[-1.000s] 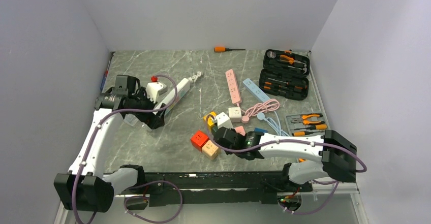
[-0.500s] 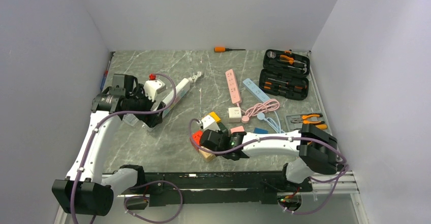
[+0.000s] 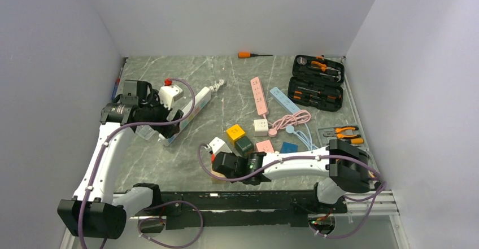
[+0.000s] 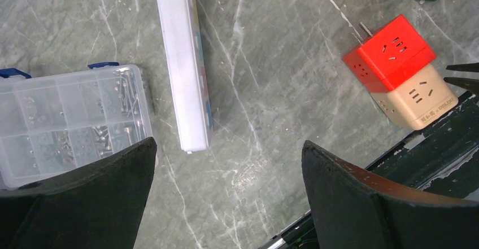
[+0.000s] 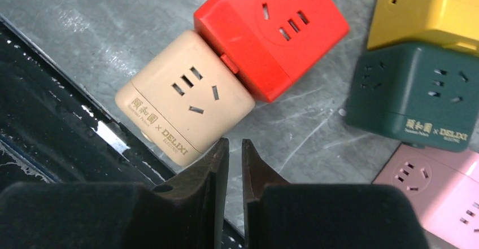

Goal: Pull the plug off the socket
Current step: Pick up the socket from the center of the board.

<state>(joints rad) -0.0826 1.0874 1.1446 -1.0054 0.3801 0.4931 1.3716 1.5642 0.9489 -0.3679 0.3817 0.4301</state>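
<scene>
Red cube (image 5: 271, 34) and beige cube (image 5: 183, 96) sit plugged together at the table's near edge. Our right gripper (image 5: 235, 147) is just short of the beige one, jaws nearly together on nothing. Beige and green cube (image 5: 421, 96) both read "DELIXI". Yellow cube (image 5: 429, 9) and pink cube (image 5: 440, 187) crowd alongside. Our left gripper (image 4: 229, 144) is spread wide and empty over the white power strip (image 4: 183, 62) and clear parts box (image 4: 68, 119).

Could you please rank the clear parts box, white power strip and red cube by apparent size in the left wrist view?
1. clear parts box, partly hidden
2. white power strip, cropped
3. red cube
</scene>
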